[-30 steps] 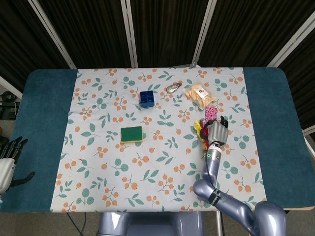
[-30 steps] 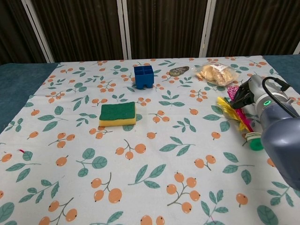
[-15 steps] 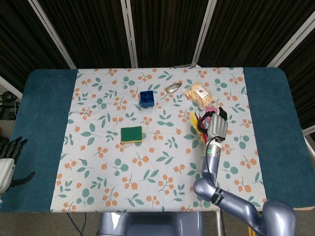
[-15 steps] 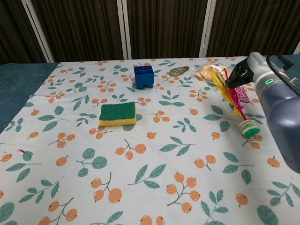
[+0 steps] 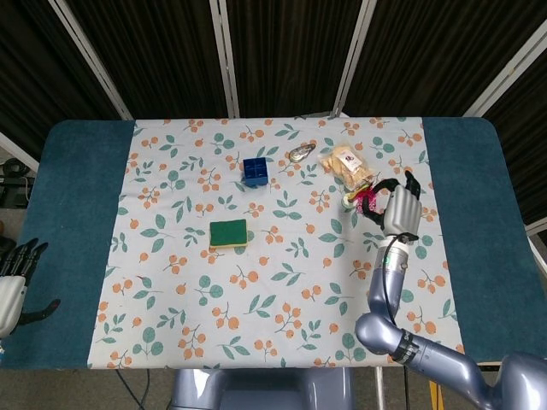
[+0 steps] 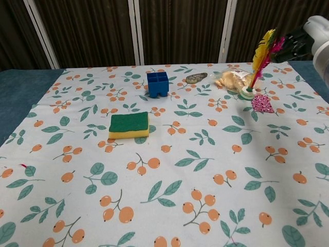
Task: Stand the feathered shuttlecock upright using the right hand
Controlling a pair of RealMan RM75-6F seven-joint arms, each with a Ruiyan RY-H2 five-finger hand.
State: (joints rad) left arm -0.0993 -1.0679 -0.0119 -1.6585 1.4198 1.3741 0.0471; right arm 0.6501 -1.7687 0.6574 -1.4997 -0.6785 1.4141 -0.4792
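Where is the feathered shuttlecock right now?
In the chest view, the shuttlecock is at the far right, feathers up in the right hand, base just beside the snack bag.

Matt printed cloth (image 6: pixel 169 170) over blue felt-like tabletop (image 5: pixel 81 213). Glossy blue plastic block (image 6: pixel 158 83). Spongy green-yellow sponge (image 6: pixel 129 125). Crinkly clear plastic bag (image 6: pixel 234 80). Soft feathers on shuttlecock (image 6: pixel 261 51). Smooth grey-metallic right hand (image 5: pixel 400 210).
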